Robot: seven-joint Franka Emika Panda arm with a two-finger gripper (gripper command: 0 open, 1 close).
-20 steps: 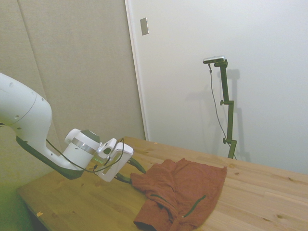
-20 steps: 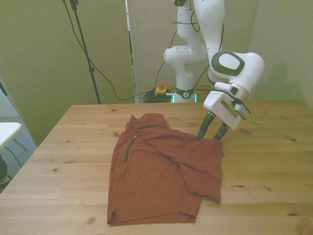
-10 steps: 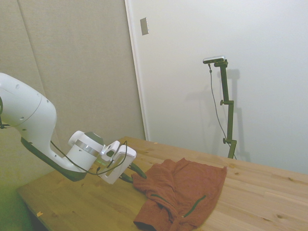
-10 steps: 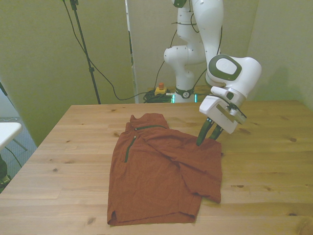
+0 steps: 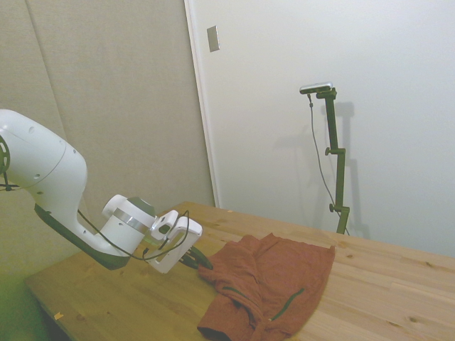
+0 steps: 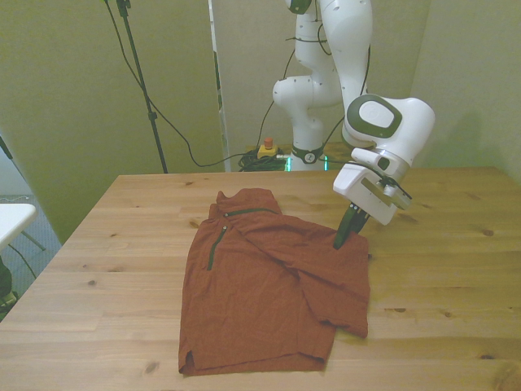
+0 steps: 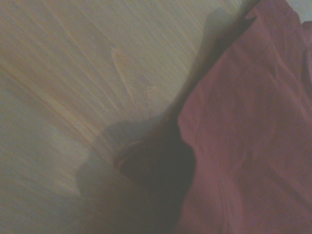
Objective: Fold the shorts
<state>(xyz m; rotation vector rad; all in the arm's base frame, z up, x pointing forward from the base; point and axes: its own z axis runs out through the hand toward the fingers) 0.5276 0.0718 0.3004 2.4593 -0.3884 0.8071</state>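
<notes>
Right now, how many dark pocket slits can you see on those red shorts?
2 in the front view: one lying across near the shorts' far end, one running along the edge on the front view's left. Folds may hide others.

Soft greenish light; blurry, shadowed wrist view

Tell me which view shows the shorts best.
The front view: the shorts lie whole, partly folded, with the claw at their edge on the front view's right. The side view shows them foreshortened; the wrist view shows only a blurred edge.
</notes>
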